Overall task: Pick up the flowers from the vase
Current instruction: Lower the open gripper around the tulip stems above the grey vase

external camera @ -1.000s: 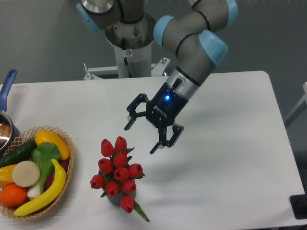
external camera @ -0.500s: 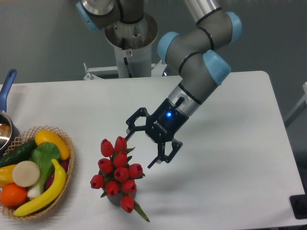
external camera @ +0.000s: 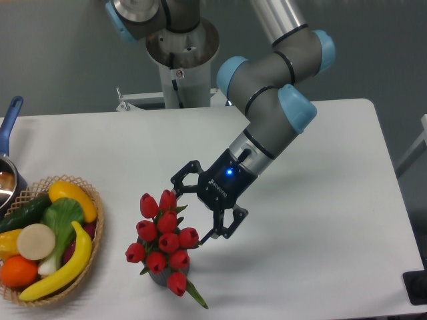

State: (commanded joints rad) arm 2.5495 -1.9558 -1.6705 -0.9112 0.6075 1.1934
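The flowers stand in the vase near the worktop's left front; the tool, jaws spread, hangs just right of the buds: the approach step, I judge, calling next for straddling the bunch and closing

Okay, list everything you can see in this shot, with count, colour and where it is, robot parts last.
flowers: one bunch, about nine red tulip buds with green leaves, standing in the vase near the front of the table, left of centre.
vase: one, dark grey, mostly hidden under the bunch.
basket: one, woven tan, front left corner.
fruit and vegetables: several, yellow, green, orange and white, piled in the basket.
pot: one, metal with a blue handle, at the left edge, partly cut off.
table: one, white.
arm: one, grey with light blue caps, reaching down from the back.
tool: one, black, fingers open, at the upper right of the buds.
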